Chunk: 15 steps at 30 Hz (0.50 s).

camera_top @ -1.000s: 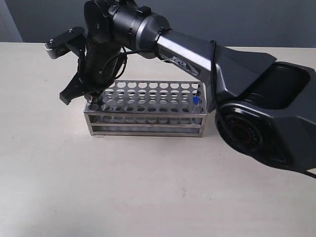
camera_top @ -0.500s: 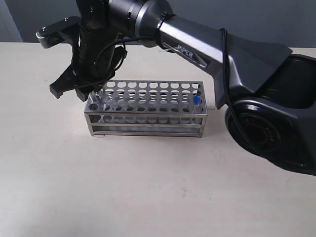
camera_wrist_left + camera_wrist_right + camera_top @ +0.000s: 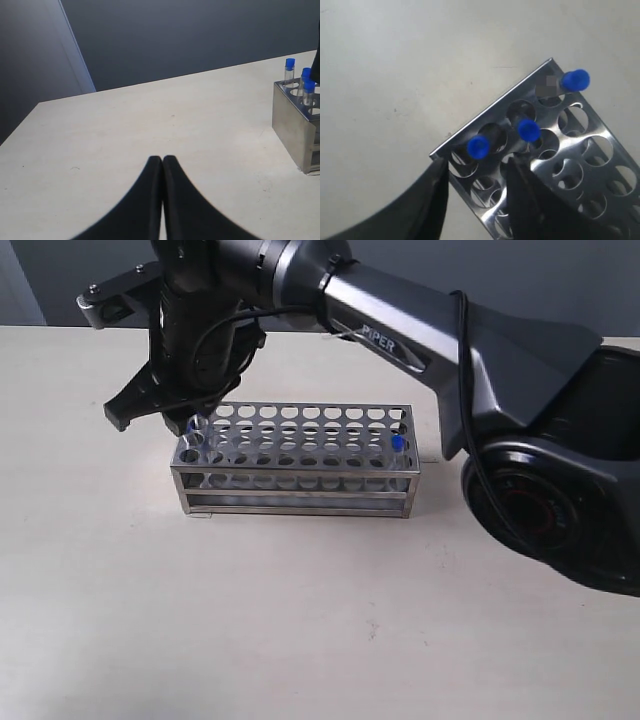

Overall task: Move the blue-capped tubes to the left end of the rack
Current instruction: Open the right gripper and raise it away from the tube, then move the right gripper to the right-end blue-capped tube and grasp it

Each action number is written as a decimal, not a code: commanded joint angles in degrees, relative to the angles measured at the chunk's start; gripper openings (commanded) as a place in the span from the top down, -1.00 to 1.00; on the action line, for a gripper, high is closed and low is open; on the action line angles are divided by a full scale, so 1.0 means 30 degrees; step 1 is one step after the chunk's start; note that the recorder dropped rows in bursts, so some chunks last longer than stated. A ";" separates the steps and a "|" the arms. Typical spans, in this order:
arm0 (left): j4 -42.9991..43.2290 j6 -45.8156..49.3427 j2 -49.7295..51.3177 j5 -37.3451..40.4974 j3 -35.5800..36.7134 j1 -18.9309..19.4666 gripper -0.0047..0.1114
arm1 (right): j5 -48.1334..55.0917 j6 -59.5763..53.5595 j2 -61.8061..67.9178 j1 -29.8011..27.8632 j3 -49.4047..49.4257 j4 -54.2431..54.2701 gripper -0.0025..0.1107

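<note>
The steel rack point(image 3: 300, 462) stands mid-table. Three blue-capped tubes point(image 3: 528, 130) stand upright in holes at its left end, also visible in the left wrist view as blue-capped tubes point(image 3: 306, 73). A fourth blue-capped tube point(image 3: 397, 443) stands at the rack's right end. My right gripper point(image 3: 155, 418) has reached across and hangs open just above the left end. In its own view the right gripper point(image 3: 477, 172) holds nothing, and the rack's corner point(image 3: 470, 180) lies between its fingers. My left gripper point(image 3: 162, 159) is shut and empty over bare table, well left of the rack point(image 3: 295, 125).
The right arm's dark body point(image 3: 520, 370) spans from the right side over the rack's back. The beige table point(image 3: 300, 620) stretches in front of the rack. A dark wall point(image 3: 190, 35) lies beyond the table's far edge.
My right gripper has risen from the rack's left end and shifted slightly left. A blue cap now shows in the left-end holes where the fingers were.
</note>
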 commanded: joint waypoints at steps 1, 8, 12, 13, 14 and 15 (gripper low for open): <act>0.0107 -0.0066 0.0086 -0.0245 -0.0036 -0.0135 0.91 | 0.0097 0.0055 -0.0528 -0.0020 0.0034 0.0012 0.30; 0.0107 -0.0066 0.0086 -0.0245 -0.0036 -0.0135 0.91 | 0.0097 0.0096 -0.1658 -0.0020 0.0034 -0.0351 0.31; 0.0107 -0.0066 0.0086 -0.0245 -0.0036 -0.0135 0.91 | 0.0097 0.1347 -0.2861 -0.0020 0.0034 -0.3038 0.31; 0.0107 -0.0066 0.0086 -0.0245 -0.0036 -0.0135 0.91 | 0.0097 0.1540 -0.3176 -0.0020 0.0034 -0.3820 0.31; 0.0107 -0.0066 0.0086 -0.0245 -0.0036 -0.0135 0.91 | 0.0097 0.1667 -0.3525 -0.0020 0.0133 -0.4489 0.31; 0.0107 -0.0066 0.0086 -0.0245 -0.0036 -0.0135 0.91 | 0.0097 0.1765 -0.3900 -0.0020 0.0291 -0.5102 0.31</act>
